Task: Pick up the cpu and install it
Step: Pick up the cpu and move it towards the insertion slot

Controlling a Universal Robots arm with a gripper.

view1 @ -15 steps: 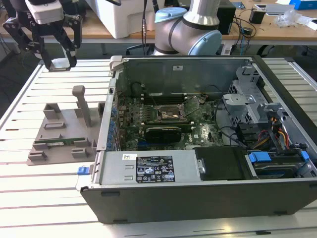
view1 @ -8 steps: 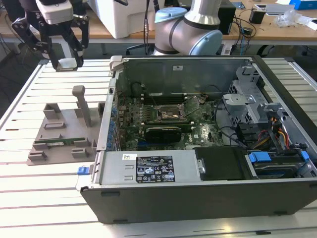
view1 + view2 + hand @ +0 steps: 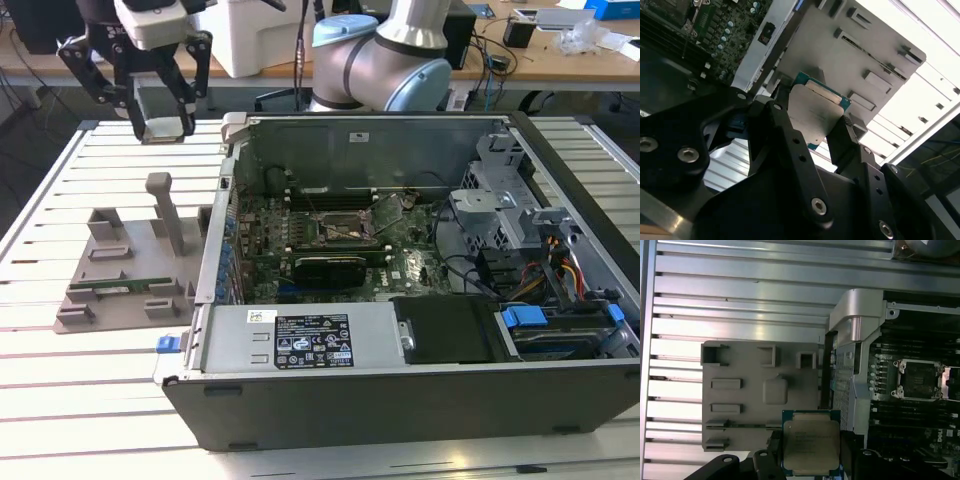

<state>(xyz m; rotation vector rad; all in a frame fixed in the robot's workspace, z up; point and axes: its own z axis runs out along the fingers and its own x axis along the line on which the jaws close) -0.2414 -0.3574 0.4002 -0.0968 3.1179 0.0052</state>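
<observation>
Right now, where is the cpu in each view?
Exterior view: cpu between the jaws, upper left.
Second wrist view: cpu between the jaws, in front of the holder block.
First wrist view: cpu overlapping the holder block's edge.
Shared landmark: grey holder block.

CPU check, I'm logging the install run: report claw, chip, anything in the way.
Claw shut on cpu, held aloft over table, outside computer case. Motherboard socket looks open. Nothing blocking seen.
</observation>
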